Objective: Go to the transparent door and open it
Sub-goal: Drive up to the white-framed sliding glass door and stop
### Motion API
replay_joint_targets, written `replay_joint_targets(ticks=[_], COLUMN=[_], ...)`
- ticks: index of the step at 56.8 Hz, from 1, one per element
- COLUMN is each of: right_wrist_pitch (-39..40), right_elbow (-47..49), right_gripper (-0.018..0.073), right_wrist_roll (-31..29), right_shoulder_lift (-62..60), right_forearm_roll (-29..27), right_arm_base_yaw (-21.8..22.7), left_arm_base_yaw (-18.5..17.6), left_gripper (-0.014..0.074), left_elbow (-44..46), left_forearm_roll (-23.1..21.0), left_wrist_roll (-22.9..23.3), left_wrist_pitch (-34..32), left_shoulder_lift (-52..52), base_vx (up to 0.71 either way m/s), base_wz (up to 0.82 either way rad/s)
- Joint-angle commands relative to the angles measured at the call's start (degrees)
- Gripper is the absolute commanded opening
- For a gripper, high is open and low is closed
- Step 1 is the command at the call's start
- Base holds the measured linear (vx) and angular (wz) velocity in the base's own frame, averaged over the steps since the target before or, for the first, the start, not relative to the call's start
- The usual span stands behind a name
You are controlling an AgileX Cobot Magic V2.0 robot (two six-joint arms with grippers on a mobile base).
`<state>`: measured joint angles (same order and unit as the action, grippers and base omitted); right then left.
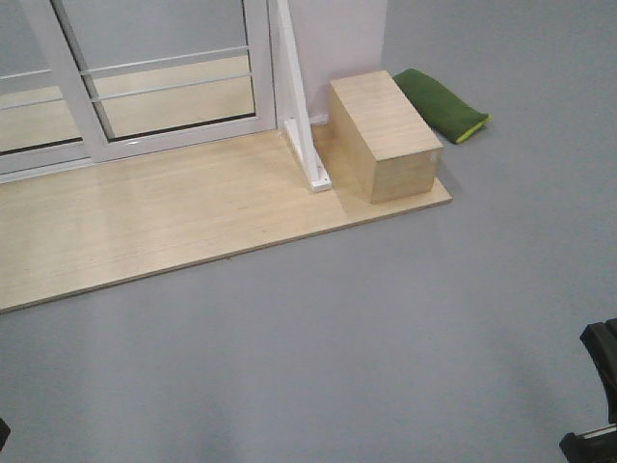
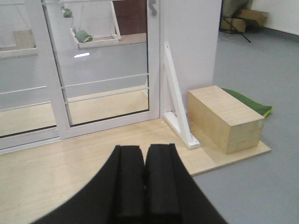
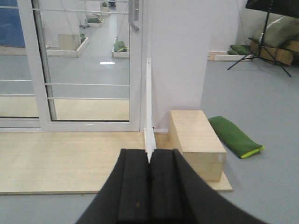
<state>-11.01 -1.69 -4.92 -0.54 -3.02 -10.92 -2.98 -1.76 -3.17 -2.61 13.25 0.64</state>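
Observation:
The transparent door is the right-hand glass panel in a white frame with thin white bars. Its silver-grey handle runs along the right edge, cut off at the top of both wrist views. The same door fills the upper left of the left wrist view, and its lower part shows in the front view. My left gripper is shut and empty, well short of the door. My right gripper is also shut and holds nothing.
A light wooden platform lies on the grey floor before the door. A white brace and a wooden box stand at its right end beside a white wall panel. A green cushion lies behind the box. A tripod stands far right.

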Motion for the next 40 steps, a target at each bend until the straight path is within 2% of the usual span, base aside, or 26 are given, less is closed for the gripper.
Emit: replay_joint_targets(ticks=[1,21,40], right_wrist_pitch=[4.8,4.8,4.8], right_elbow=[-0.2,-0.2,-0.2], right_gripper=[-0.0001,-0.0001,-0.0001], right_wrist_roll=[0.0,0.0,0.0], right_shoulder_lift=[-0.9,-0.9,-0.9], right_forearm_roll=[0.3,0.3,0.3], right_arm_base_yaw=[0.2,0.2,0.2], left_arm_base_yaw=[-0.3,-0.3,-0.3], left_gripper=[-0.0006,-0.0006,-0.0006], left_elbow=[-0.5,-0.5,-0.5], left_forearm_roll=[-0.6,-0.6,-0.6], left_wrist_roll=[0.5,0.5,0.5], left_wrist_pitch=[-4.4,-4.4,-4.4], left_shoulder_lift=[0.8,0.8,0.8], base_vx=[0.55,0.55,0.54], base_wz=[0.40,0.36,0.18])
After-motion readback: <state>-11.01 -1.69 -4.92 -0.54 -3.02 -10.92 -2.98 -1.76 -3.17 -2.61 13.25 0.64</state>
